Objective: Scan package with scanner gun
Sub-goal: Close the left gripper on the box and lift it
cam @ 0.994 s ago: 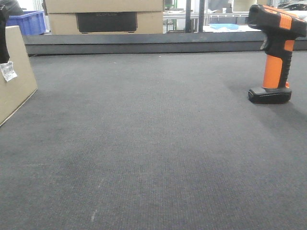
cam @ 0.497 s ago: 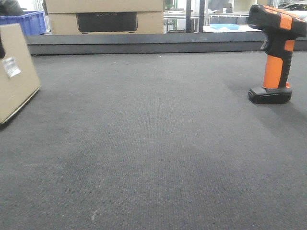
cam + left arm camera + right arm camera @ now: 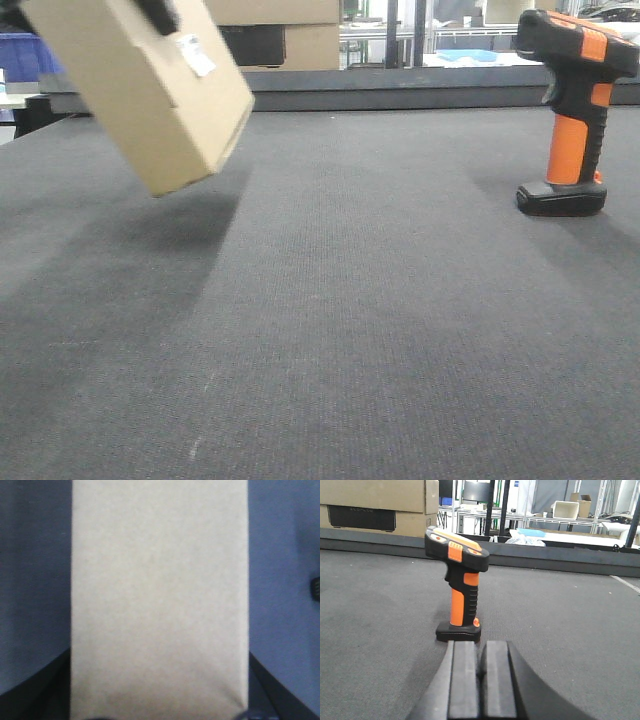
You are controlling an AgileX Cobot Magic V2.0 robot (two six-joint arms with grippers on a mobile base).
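Observation:
The package (image 3: 150, 90) is a tan box with a white barcode label (image 3: 195, 55) on its upper side. It hangs tilted above the grey mat at the upper left. My left gripper (image 3: 160, 12) is shut on its top, mostly out of frame. In the left wrist view the package (image 3: 160, 595) fills the middle, with dark fingers (image 3: 45, 690) at its lower sides. The scanner gun (image 3: 575, 110) stands upright on its black base at the far right. In the right wrist view it (image 3: 460, 590) stands just ahead of my right gripper (image 3: 480, 647), which is shut and empty.
Larger cardboard boxes with a black panel (image 3: 290, 35) stand behind the mat, also in the right wrist view (image 3: 375, 505). A raised dark ledge (image 3: 420, 90) runs along the mat's far edge. A blue crate (image 3: 25, 52) sits at the back left. Shelving and benches lie beyond.
The package has come up off the mat at the far left, moved up and to the right, and now hangs tilted in the air. The scanner gun has not moved.

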